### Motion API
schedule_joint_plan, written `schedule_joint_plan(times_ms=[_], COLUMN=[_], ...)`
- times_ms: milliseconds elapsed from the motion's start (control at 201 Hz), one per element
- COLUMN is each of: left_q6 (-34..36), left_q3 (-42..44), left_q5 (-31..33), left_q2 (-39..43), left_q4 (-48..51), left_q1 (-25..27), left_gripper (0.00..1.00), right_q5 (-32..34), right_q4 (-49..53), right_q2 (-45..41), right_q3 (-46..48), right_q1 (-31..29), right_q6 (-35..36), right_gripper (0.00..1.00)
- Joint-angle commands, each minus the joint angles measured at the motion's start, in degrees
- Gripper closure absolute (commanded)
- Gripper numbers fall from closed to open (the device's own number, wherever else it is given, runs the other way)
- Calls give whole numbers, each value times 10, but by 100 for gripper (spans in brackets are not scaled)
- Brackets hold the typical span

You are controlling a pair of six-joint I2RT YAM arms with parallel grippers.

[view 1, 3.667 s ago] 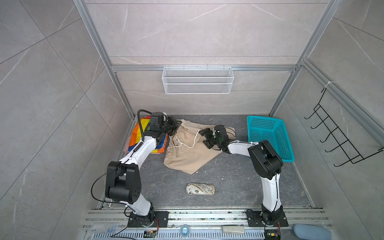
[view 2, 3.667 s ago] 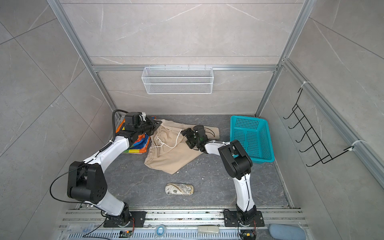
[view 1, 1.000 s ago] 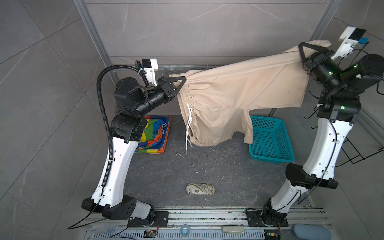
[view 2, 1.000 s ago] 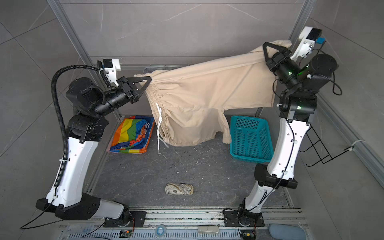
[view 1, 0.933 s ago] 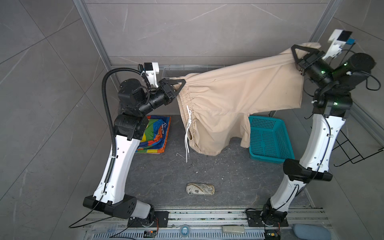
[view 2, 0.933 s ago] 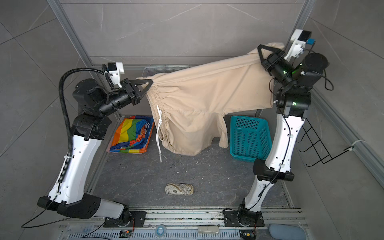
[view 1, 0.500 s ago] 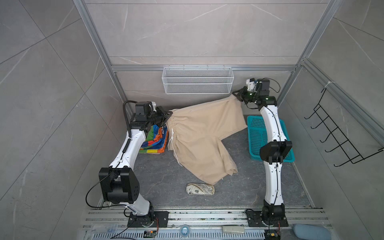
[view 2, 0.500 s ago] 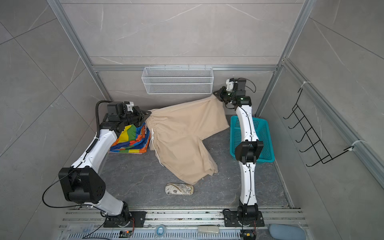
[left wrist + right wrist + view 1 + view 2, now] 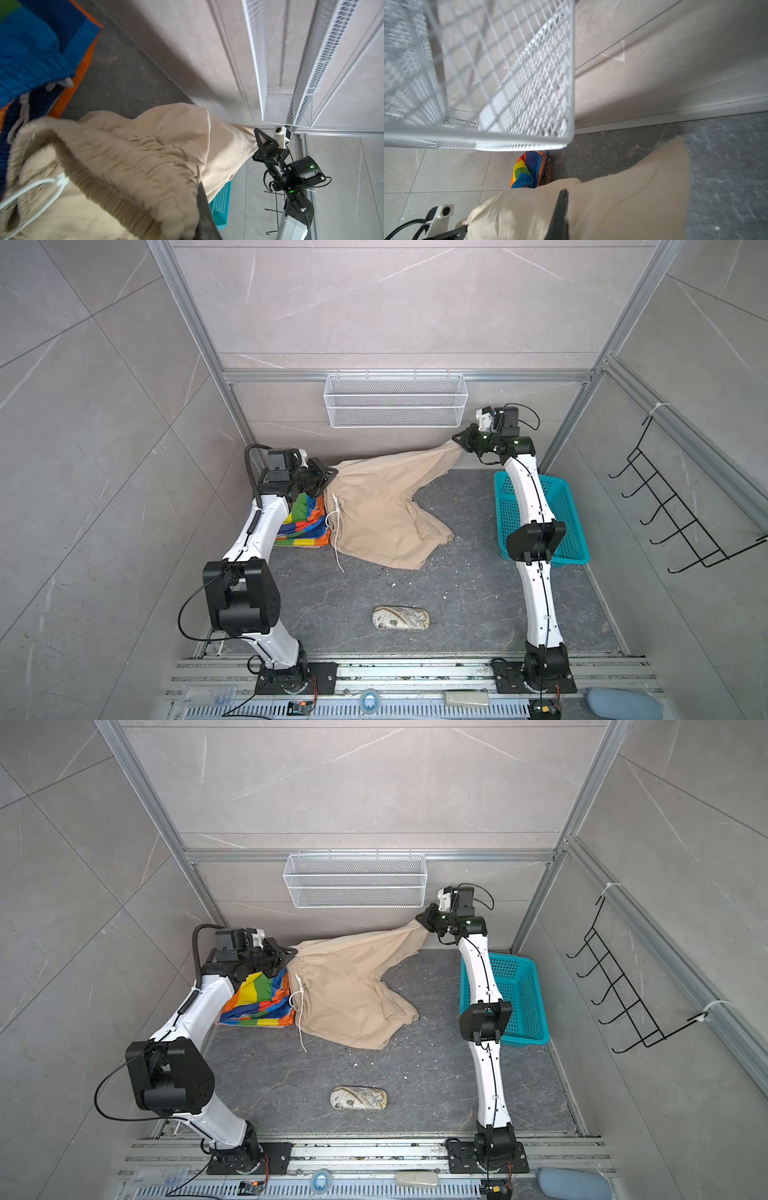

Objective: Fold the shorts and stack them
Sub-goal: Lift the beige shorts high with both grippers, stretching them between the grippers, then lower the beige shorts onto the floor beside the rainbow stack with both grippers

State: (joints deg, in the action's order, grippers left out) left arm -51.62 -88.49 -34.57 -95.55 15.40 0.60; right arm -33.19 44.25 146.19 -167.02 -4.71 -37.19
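The beige shorts [image 9: 382, 506] are slung across the back of the counter [image 9: 457, 593]. The left fingers [image 9: 326, 480] are clenched on the gathered waistband at about ten o'clock. The right fingers [image 9: 464, 438] are pinched tight on a leg corner up near one o'clock, lifted close under the wire shelf [image 9: 395, 406] on the wall. Between the two holds the cloth is drawn into a taut ridge. The rest slumps onto the counter toward the middle, with the other leg lying rumpled there. The white drawstring [image 9: 337, 531] hangs loose from the waist and trails toward six o'clock.

The rainbow shorts [image 9: 305, 524] lie folded under the left fingers at nine to ten o'clock, and the beige waist edge sits just beside them. The teal basket [image 9: 567, 506] at three o'clock and the little pouch [image 9: 401, 619] at six are both well apart from the cloth.

To my eye this pair is light and limp, with no stiffness at all, so it will sag wherever nobody holds it. The thick gathered waistband looks like the surest place to grip. The thin hem corner could slide out under a hard pull. For a flat fold I'd hold the waist corner and the hem corner of the same side, and mind that the drawstring doesn't snag.
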Motion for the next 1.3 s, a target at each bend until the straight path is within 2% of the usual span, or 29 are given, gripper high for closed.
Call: schedule_joint_plan(times_ms=[0, 85, 149, 249, 289, 379, 473, 568, 653, 772, 872, 1031, 1136, 1290], left_q6=[69, 105, 115, 121, 118, 93, 66, 55, 78, 63, 33, 32, 39, 66], left_q3=[-123, -210, -273, -357, -379, -409, -423, -422, -418, -354, -254, -94, -25, 28], left_q5=[6, 22, 33, 48, 57, 58, 53, 52, 93, 90, 69, 59, 42, 38], left_q2=[57, 79, 92, 102, 104, 105, 106, 105, 101, 99, 99, 85, 62, 40], left_q4=[5, 49, 76, 99, 101, 88, 65, 51, 91, 89, 57, 17, -3, -2], left_q1=[34, 75, 108, 159, 180, 208, 226, 228, 222, 186, 140, 75, 35, -5], left_gripper=[100, 100, 100, 100, 100, 100, 100, 100, 100, 100, 100, 100, 100, 100], right_q5=[-10, -21, -33, -68, -74, -88, -108, -99, -88, -65, -36, 10, 20, 30], right_q4=[17, 9, -41, -232, -267, -201, -188, -188, -182, -139, -98, -37, -29, -25], right_q2=[-118, -198, -280, -418, -441, -404, -343, -298, -269, -226, -178, -80, -19, 33], right_q3=[-50, -34, 39, 245, 270, 165, 75, 50, 60, 68, 67, 40, 11, -5], right_q1=[12, 15, 28, 95, 127, 174, 197, 201, 198, 176, 140, 76, 47, 19], right_q6=[17, 25, 11, -99, -125, -120, -155, -166, -153, -96, -36, 41, 50, 58], right_gripper=[100, 100, 100, 100, 100, 100, 100, 100, 100, 100, 100, 100, 100, 100])
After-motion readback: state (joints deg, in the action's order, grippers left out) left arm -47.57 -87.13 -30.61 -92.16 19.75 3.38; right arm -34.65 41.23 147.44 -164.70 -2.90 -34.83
